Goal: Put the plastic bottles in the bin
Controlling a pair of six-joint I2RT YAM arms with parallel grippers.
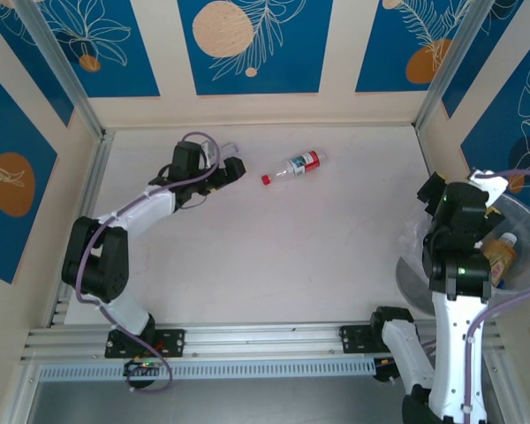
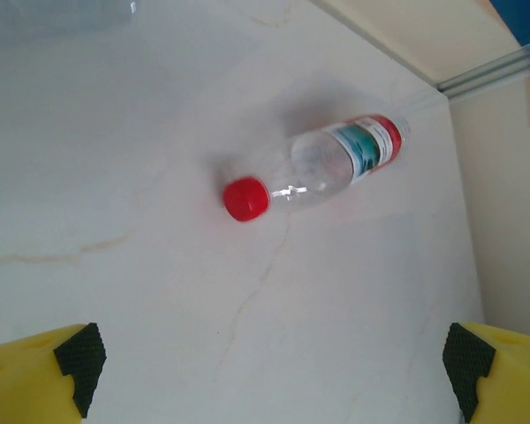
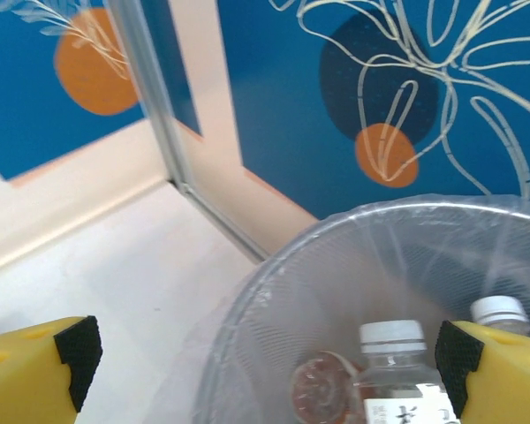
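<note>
1. Scanning L→R, top cam: left arm [image 1: 115, 234] reaches fwd from the near-left base over the tabletop [image 1: 336, 256]. The left fingers [image 1: 232, 170] sit at the far-left area, aimed right.
2. Left fingers are released and spread wide. In the wrist cam the black pads [image 2: 79, 353] sit in the bottom corners w/ bare tabletop btwn them.
3. Red-cap bottle [image 1: 296, 165] lies on its side at the far-centre tabletop, just right of the left fingers and not touching them. Clear body, red/teal/white label. Its red cap [image 1: 266, 179] faces the fingers and the base points away to the right. Left wrist cam has the same bottle [image 2: 336, 163] ahead of the pads, mid-frame.
4. Right arm [image 1: 459, 291] rises from the near-right base, wrist turned toward the bin [image 1: 526, 221].
5. Right fingers [image 1: 430, 192] are also released and spread wide. In the wrist cam their pads [image 3: 75, 349] sit in the bottom corners w/ the bin rim [image 3: 406, 210] btwn them, further off.
6. Bin is at far right, against the right wall, lined w/ a translucent bag. Can't tell if it stands on the tabletop or beside it.
7. Inside the bin, top cam: brown-label bottle [image 1: 499, 256]. Right wrist cam: clear bottle w/ white cap [image 3: 390, 340], second white cap [image 3: 502, 311], and a round brownish bottle end [image 3: 318, 387].
</note>
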